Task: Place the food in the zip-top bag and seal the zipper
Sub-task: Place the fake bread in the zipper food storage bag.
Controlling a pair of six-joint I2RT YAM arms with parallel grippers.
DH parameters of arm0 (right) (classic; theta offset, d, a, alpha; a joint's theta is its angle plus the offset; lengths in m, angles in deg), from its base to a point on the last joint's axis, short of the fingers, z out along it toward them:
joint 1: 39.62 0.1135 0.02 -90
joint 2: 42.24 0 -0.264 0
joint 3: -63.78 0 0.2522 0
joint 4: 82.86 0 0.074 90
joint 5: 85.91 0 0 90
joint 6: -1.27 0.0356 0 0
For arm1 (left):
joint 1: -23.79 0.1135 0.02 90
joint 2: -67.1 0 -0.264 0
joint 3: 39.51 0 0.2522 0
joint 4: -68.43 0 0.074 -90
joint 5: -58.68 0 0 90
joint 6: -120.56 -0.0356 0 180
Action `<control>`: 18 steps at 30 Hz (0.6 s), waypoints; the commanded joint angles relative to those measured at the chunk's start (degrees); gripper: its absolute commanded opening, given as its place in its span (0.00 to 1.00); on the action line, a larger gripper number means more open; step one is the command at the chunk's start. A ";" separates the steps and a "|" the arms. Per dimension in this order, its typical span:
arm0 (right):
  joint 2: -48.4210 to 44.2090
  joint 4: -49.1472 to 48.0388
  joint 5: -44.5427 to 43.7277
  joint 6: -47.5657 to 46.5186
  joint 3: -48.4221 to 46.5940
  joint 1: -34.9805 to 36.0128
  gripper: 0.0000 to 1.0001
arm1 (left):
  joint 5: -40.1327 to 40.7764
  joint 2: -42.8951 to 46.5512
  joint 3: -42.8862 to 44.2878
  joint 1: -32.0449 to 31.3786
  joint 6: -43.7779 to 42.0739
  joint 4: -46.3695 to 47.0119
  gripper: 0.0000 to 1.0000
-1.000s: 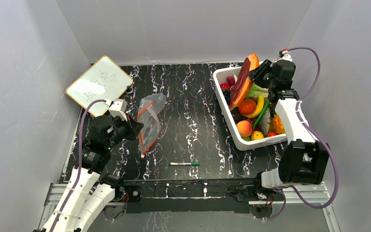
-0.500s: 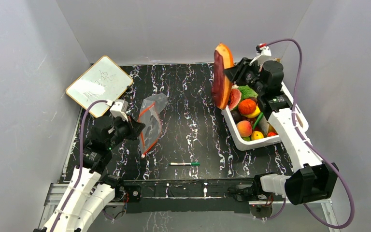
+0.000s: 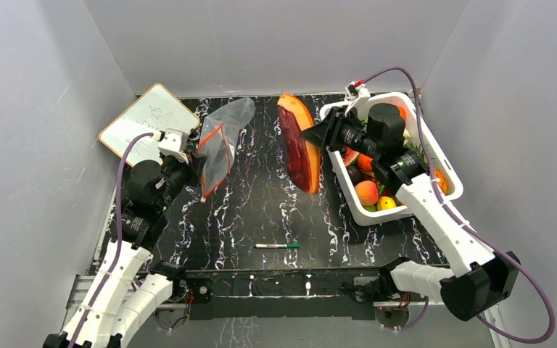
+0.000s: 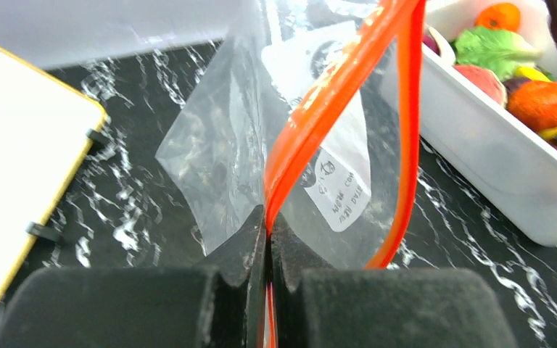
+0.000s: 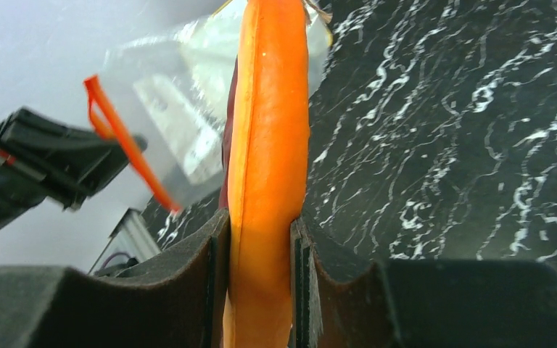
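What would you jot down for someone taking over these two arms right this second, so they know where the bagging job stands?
The left gripper is shut on the zip-top bag, pinching one side of its zipper; the mouth is open.
The right gripper is shut on a big orange-skinned slice, held in the air between the bag and the white tub.
Other toy food sits in the tub. A marker pen lies on the table.
Done: nothing visible in the bag yet.
Left: get the slice in, probably more food, then seal the zipper. The slice looks large for the bag.
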 commanded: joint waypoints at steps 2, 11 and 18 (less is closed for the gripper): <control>-3.30 -1.06 4.36 2.77 2.45 3.52 0.00 | 5.03 -3.31 2.43 0.17 -8.92 5.75 0.00; -1.35 -2.72 7.36 7.64 8.64 11.91 0.00 | 2.69 -7.53 -3.83 0.24 -4.70 4.90 0.00; 2.43 -6.35 8.88 10.90 10.02 20.34 0.00 | -0.88 -10.30 -5.36 0.22 -1.79 4.12 0.00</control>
